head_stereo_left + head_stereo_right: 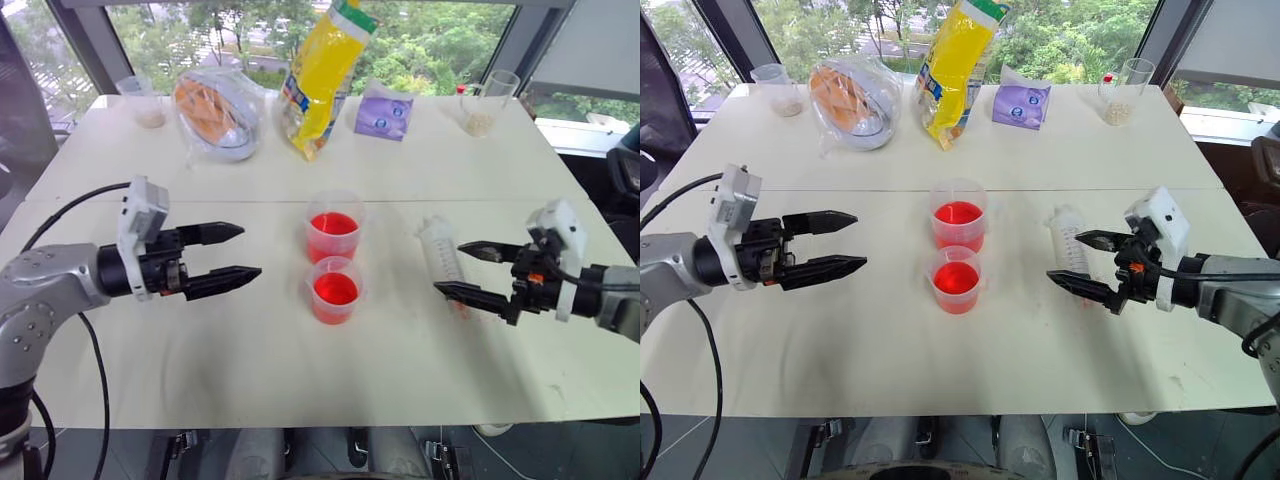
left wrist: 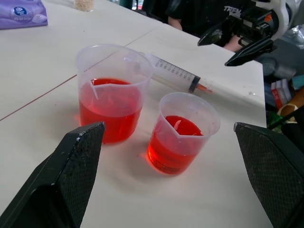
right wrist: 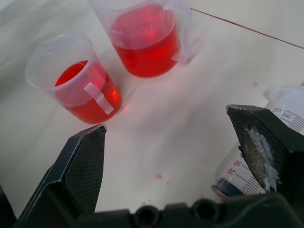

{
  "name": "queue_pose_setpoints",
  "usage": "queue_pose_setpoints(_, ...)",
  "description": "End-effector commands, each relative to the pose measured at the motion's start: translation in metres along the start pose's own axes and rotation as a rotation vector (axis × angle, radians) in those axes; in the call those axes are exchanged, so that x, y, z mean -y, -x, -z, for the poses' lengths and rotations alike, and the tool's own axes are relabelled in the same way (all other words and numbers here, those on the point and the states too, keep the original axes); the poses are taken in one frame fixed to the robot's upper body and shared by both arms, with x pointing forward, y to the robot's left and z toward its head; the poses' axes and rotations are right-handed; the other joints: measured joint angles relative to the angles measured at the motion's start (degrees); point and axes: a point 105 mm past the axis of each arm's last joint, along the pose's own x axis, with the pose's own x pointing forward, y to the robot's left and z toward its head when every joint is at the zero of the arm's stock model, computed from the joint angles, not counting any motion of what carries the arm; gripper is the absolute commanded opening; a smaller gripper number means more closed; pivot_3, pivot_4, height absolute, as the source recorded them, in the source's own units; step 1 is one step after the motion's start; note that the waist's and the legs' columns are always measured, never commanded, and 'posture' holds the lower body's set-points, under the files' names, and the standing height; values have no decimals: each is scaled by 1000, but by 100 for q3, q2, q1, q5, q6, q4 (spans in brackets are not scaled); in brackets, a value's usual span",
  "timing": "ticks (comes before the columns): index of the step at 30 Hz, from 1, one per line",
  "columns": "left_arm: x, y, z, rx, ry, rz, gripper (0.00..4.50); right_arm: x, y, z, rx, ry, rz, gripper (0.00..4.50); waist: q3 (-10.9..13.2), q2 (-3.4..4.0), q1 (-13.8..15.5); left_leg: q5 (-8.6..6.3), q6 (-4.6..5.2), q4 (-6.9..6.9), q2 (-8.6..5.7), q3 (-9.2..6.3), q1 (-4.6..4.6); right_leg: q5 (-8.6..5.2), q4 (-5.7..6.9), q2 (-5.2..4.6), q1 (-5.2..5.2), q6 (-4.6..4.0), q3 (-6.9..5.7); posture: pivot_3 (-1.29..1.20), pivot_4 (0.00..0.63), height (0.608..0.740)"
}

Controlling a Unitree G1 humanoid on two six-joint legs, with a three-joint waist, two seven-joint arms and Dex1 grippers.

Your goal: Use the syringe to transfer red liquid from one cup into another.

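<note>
both arms reach inward, the left tool coming in from nine o'clock and pointing toward three, the right tool coming in from three o'clock and pointing toward nine, each with its two black fingers spread wide apart and gripping nothing.

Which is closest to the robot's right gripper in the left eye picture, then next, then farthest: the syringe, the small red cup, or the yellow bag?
From the right gripper:
1. The syringe, lying on the table right by its fingertips.
2. The small red cup, mid-table, toward the robot's left.
3. The yellow bag, at the table's far edge.
</note>
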Motion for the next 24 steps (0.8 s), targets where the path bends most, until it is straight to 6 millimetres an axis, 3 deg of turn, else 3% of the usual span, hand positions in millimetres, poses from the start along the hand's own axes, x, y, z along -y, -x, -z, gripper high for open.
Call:
queue_pose_setpoints(1,-3,2,-8,18,-11,-16,4500,-3,3,-9,37,26,10,4416,0,-1,1,0,0,-1,1,0,0,0,0,0,0,0,1,0,150,740)
queue_pose_setpoints(8,-4,0,-21,67,-8,0,4500,-6,0,-17,57,21,3,4416,1,-2,0,0,1,0,1,11,0,1,1,1,-7,-3,9,0,150,740)
queue_pose_setpoints(24,-1,-10,-16,62,-17,57,4500,-3,-6,-17,31,-8,8,4416,1,-2,0,-3,5,-2,2,22,-1,1,1,2,-13,-4,20,0,150,740)
